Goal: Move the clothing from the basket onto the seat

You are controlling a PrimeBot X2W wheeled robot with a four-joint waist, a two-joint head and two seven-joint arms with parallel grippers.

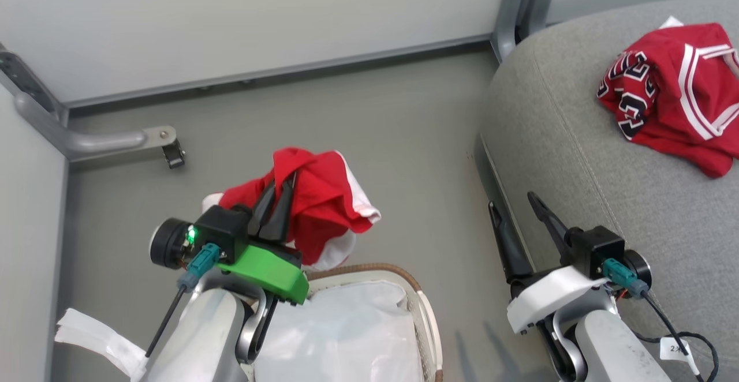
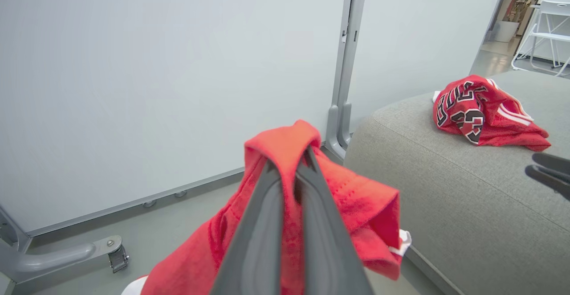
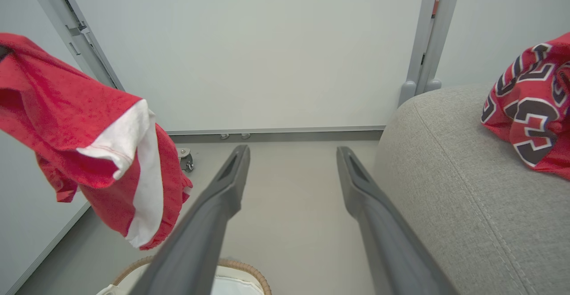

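Starting at the left gripper (image 1: 282,181): it's clamped tight on the red garment with white trim (image 1: 326,197), which is held up over the floor just past the basket (image 1: 398,270). In the part of the basket that's visible, just the white liner (image 1: 346,330) is seen. The right gripper (image 1: 512,202) is spread wide, empty, beside the seat (image 1: 577,168). The jersey (image 1: 664,99) is already laid there, so roughly half looks done. Carrying across and dropping are left.

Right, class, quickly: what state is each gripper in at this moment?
Left gripper: shut on the red garment with white trim.
Right gripper: open, holding nothing.
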